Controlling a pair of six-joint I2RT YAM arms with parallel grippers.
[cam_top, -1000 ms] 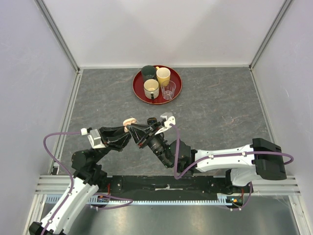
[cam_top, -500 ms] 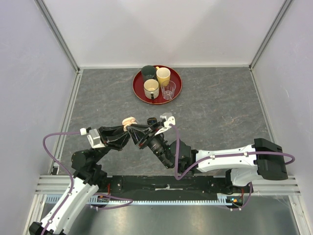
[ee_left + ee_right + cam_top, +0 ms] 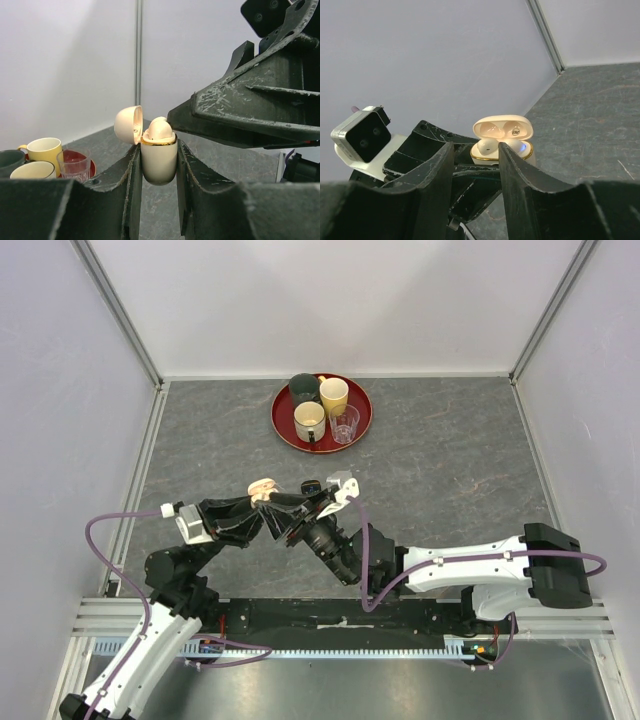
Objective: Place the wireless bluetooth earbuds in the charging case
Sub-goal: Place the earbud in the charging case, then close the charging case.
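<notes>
My left gripper (image 3: 158,167) is shut on the cream charging case (image 3: 158,162) and holds it upright above the table with its lid (image 3: 127,125) open. A cream-white earbud (image 3: 487,146) sits in the case; a second is partly hidden behind my right finger, where a blue light glows. My right gripper (image 3: 475,150) is open and empty, its fingers just in front of and above the case (image 3: 526,154). In the top view the case (image 3: 263,486) sits between both grippers, left gripper (image 3: 258,506) and right gripper (image 3: 284,508). The black earbuds are out of view.
A red tray (image 3: 283,423) at the back centre holds a dark green cup (image 3: 303,387), a yellow cup (image 3: 334,395), a cream cup (image 3: 309,420) and a clear glass (image 3: 344,423). White walls enclose the grey table.
Both grippers and the case have drifted slightly upward. The left grip on the case is unchanged.
</notes>
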